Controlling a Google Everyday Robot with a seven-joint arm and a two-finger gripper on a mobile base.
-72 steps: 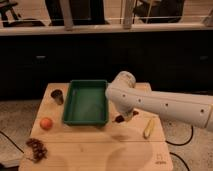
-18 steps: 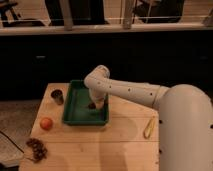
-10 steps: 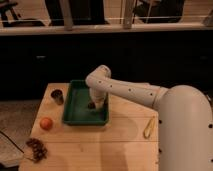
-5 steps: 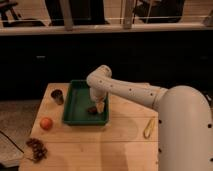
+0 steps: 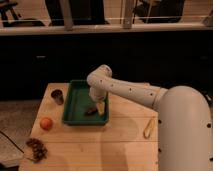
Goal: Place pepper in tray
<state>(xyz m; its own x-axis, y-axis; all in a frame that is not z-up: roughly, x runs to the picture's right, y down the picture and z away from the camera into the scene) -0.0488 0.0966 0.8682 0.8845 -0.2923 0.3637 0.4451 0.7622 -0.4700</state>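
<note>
A small dark reddish pepper (image 5: 91, 111) lies on the floor of the green tray (image 5: 75, 107), near its front right corner. My gripper (image 5: 99, 104) hangs down from the white arm over the tray's right side, just above and right of the pepper. I cannot tell whether it still touches the pepper. The arm reaches in from the lower right and bends at an elbow above the tray's back edge.
The tray sits on a wooden table (image 5: 100, 145). A metal cup (image 5: 57, 96) stands left of the tray. An orange fruit (image 5: 46, 123) and a brown bunch (image 5: 36, 148) lie at the front left. A yellowish long object (image 5: 148, 127) lies at the right.
The arm swung left from the table's right side and came down into the tray. In the last second the gripper has barely moved, and the pepper still shows on the tray floor.
</note>
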